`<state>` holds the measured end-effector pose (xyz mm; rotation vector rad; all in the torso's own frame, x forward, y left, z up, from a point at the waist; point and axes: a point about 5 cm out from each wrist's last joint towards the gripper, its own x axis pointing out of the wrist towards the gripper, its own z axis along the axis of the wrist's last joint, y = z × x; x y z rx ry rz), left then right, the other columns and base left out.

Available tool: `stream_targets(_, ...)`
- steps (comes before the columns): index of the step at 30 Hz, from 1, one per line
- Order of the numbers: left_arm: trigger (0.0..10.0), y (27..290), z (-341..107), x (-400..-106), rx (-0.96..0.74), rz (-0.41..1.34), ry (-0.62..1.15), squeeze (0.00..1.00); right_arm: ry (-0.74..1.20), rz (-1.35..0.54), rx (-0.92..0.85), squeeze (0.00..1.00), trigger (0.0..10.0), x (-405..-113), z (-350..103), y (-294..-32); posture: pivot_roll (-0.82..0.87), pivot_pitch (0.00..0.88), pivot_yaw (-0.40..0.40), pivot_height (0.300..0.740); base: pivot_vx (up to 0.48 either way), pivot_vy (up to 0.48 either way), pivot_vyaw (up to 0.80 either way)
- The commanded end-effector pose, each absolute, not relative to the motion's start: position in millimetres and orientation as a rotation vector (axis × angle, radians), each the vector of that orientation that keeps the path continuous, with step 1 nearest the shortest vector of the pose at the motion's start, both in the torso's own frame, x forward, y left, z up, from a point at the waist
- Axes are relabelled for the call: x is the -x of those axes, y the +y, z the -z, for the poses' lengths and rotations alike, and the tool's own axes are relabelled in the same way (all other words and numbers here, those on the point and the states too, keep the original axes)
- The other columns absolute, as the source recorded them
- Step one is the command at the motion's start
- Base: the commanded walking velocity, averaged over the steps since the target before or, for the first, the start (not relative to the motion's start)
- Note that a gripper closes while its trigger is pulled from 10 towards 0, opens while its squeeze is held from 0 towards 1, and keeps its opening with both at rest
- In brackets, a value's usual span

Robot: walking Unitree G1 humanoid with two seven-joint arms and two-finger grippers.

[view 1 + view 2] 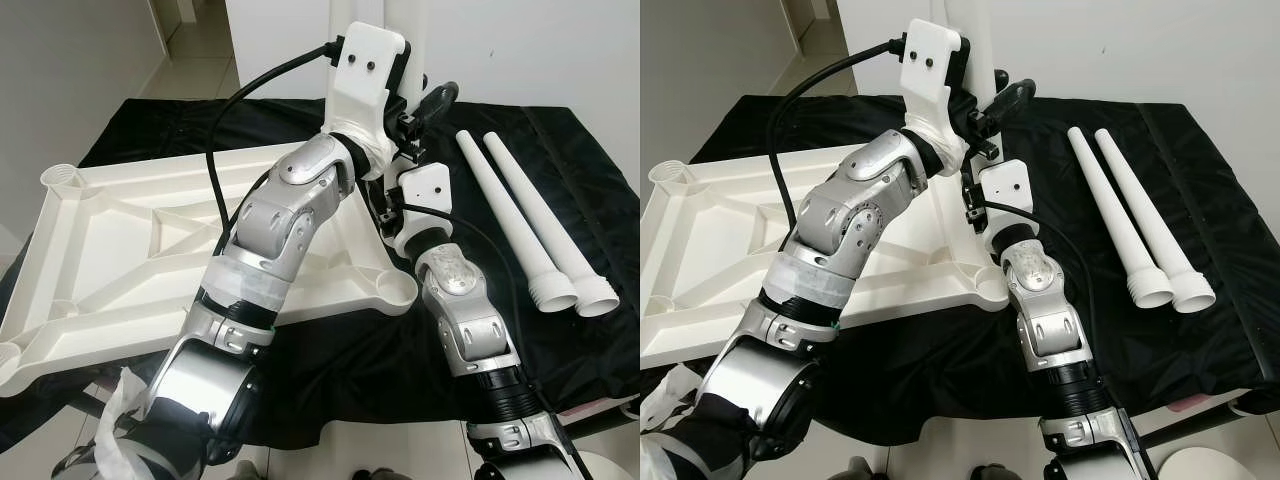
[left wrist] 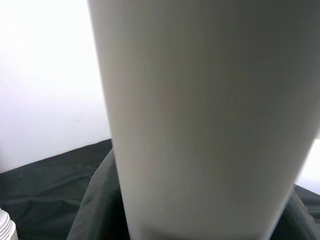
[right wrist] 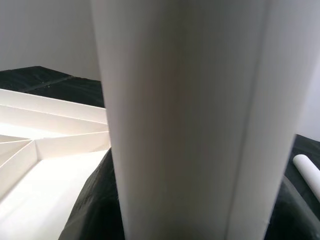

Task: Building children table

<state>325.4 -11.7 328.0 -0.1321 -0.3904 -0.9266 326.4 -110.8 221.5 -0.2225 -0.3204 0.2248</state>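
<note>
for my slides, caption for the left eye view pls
Both grippers meet at an upright white table leg beside the upturned tabletop; two spare legs lie nearby.

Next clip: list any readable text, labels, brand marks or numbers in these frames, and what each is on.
None readable. The white plastic upside-down tabletop, the two loose white plastic table legs on the black cloth, the upright white leg and the silver arms carry no legible print, label or number.
</note>
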Motion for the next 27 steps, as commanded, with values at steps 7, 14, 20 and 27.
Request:
stream_targets(7, 10.0, -18.1, -335.1, -311.5, 0.153, 1.007, -0.443, 1.00, -0.256, -0.190, 0.185, 0.00, 10.0, -329.6, -211.5, -114.2, -0.05, 0.048, 0.035, 0.740, 0.000, 0.000, 0.00)
stream_targets(14, 10.0, -16.9, -335.5, -306.7, 0.206, 1.046, -0.453, 0.97, -0.240, -0.163, 0.088, 0.00, 10.0, -331.3, -212.9, -115.5, -0.05, 0.041, 0.031, 0.740, 0.000, 0.000, 0.00)
stream_targets(20, 10.0, -14.1, -336.9, -305.5, 0.230, 1.044, -0.469, 0.00, -0.225, -0.149, 0.013, 0.00, 10.0, -330.8, -211.8, -117.3, -0.05, 0.039, 0.027, 0.740, 0.000, 0.000, 0.00)
stream_targets(27, 10.0, -8.5, -333.0, -308.4, 0.257, 1.020, -0.451, 0.00, -0.220, -0.114, -0.042, 0.00, 10.0, -330.8, -210.9, -123.1, -0.05, 0.040, 0.029, 0.740, 0.000, 0.000, 0.00)
